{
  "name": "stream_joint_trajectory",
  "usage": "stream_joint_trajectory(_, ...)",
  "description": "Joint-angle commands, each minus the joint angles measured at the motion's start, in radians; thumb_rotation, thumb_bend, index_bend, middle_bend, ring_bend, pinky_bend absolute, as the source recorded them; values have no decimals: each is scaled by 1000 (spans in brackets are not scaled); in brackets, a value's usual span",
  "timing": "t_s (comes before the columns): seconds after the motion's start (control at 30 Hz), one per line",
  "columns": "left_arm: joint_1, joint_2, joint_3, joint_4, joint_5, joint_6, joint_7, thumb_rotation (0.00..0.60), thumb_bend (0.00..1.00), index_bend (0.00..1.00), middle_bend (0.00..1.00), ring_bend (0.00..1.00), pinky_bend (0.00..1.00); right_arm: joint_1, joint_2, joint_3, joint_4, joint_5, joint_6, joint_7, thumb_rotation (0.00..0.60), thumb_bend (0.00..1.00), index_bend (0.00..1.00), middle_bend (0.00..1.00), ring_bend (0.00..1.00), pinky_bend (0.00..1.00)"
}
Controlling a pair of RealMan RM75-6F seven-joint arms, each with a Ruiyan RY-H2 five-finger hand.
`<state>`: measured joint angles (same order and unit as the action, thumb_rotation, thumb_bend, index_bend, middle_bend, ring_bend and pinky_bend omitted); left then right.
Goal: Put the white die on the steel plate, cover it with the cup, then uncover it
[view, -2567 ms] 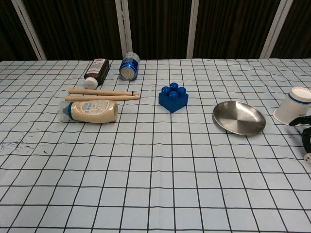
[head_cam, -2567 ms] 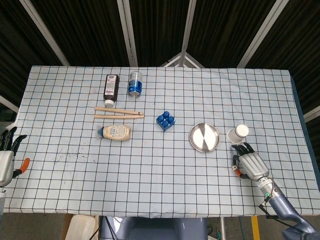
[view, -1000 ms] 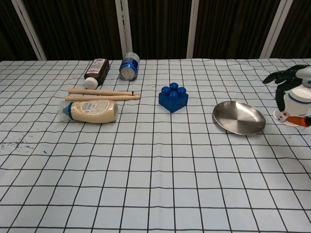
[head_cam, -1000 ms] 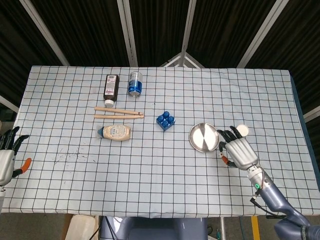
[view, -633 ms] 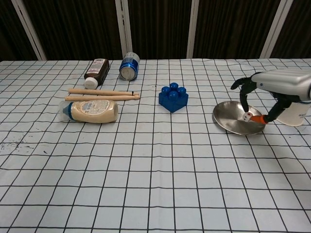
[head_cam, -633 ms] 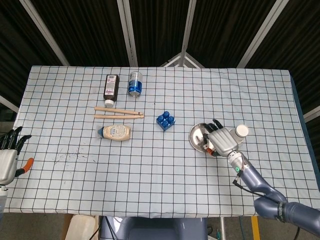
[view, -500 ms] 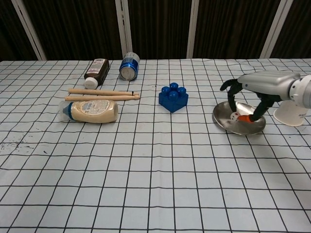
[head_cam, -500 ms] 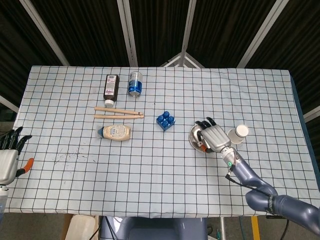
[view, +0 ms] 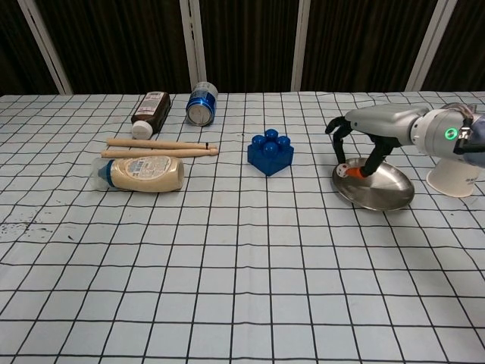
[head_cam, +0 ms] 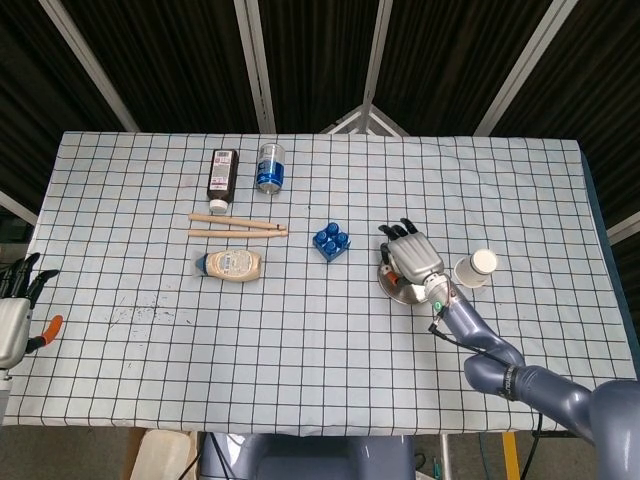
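We counted one steel plate (view: 383, 191), one cup (view: 457, 176) and one blue brick (view: 270, 152). We also counted two bottles (view: 150, 114) (view: 140, 174), one can (view: 201, 104) and two sticks (view: 158, 143) (view: 151, 154).

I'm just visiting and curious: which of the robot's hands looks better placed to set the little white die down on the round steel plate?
The right hand: it hangs over the round steel plate with the small white die pinched at its fingertips. The left hand sits at the table's far left edge.

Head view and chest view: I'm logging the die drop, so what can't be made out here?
- Head view: right hand partly hides the die.
- Chest view: die at the fingers; held or resting on the plate, unclear.
- Cup: cut by the chest view's edge.
- Left hand: cut by the head view's edge.
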<state>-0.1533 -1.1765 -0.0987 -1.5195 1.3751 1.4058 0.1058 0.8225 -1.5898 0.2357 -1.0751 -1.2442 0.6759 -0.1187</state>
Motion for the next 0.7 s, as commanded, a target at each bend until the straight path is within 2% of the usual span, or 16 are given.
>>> stream_joint_trajectory(0.03,0,-1,-2,2,-5,-1,1,600,467,189,0,0,98,2,1,0,15,3,1,12,600,416,583,125,145,0)
stream_joint_trajectory(0.33,-6,-11,1,4,-8,-8,24,600,467,190,0,0,98,-31,32,-29,15,-3,19,60,600,416,582,125,145,0)
stream_joint_trajectory(0.5,-7,-16,1,2,-7,-6,35,600,467,189,0,0,98,-52,29,-56,6,-30,42,91,600,416,583,125,145,0)
stream_joint_trajectory(0.7,-7,-18,3,3,-11,-9,41,600,467,196,0,0,98,-48,15,-62,33,-35,37,108,600,415,570,125,145,0)
